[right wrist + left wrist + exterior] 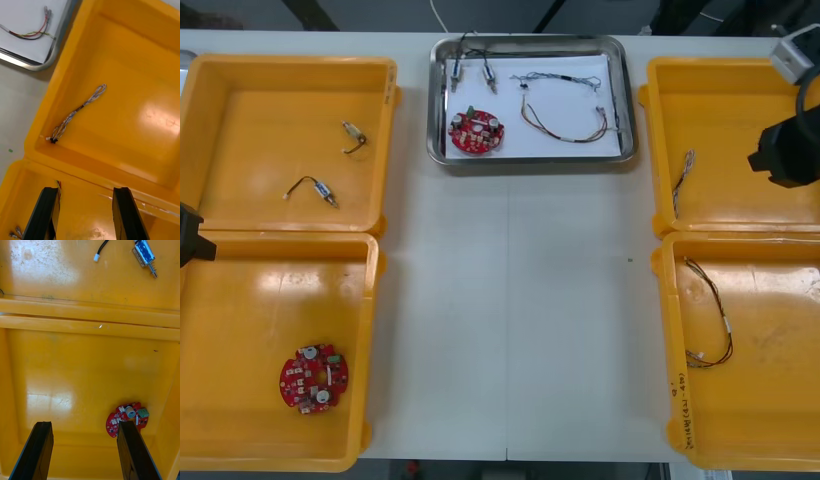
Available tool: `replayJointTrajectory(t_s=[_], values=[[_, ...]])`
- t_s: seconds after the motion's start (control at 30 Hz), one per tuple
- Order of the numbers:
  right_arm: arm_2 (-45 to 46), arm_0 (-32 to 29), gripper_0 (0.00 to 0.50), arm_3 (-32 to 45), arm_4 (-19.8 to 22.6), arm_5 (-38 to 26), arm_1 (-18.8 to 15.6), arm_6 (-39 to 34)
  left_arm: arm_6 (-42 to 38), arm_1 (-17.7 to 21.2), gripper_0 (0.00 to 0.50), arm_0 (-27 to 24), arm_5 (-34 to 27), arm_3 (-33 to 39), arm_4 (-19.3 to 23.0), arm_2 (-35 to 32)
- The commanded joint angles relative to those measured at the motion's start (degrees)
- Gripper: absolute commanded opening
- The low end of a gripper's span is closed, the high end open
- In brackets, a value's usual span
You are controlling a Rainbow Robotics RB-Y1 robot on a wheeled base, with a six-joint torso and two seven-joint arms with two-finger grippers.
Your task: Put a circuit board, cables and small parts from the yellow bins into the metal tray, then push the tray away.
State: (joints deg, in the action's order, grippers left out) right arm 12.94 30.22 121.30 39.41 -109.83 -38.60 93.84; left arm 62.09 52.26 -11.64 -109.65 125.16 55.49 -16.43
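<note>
Loaded metal tray [530, 40] sitting between yellow bins [290, 62] | left gripper [84, 427], right gripper [86, 191] both hanging over bins, fingers spread | risk: off-centre push skewing tray, spilling cables [565, 133]

i see the metal tray [530, 159] at the table's [510, 320] far centre, holding a round red circuit board [476, 131], two cables [565, 130] and two small metal parts [455, 76].

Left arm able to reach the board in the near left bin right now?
Probably yes. The left gripper is open above the near left bin, and the board lies flat and alone on its floor by one finger, nothing covering it. The right gripper, open, is over the right bins.
</note>
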Motion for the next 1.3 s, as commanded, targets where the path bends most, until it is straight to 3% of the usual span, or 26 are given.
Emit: replayJointTrajectory(t_s=[0.03,0.27,0.53,0.83,1.3], values=[[9.38,-6.14,0.421,1.84,3.56,-0.17,-2.80,-1.11,4.97,2.68,0.500,0.92,-0.35,1.40,0.14,-1.76],[12.19,-11.41,0.428,1.75,4.53,-0.17,-5.17,-0.85,4.97,2.68,0.500,0.92,-0.35,1.40,0.14,-1.76],[14.04,-15.63,0.444,1.66,3.12,-0.17,-4.99,-2.17,4.97,2.68,0.500,0.92,-0.35,1.40,0.14,-1.76],[15.18,-16.16,0.446,-2.91,4.09,-0.17,-1.21,-3.49,4.97,2.68,0.500,0.92,-0.35,1.40,0.14,-1.76],[12.81,-18.80,0.445,-4.05,4.44,-0.17,0.28,-6.74,4.97,2.68,0.500,0.92,-0.35,1.40,0.14,-1.76]])
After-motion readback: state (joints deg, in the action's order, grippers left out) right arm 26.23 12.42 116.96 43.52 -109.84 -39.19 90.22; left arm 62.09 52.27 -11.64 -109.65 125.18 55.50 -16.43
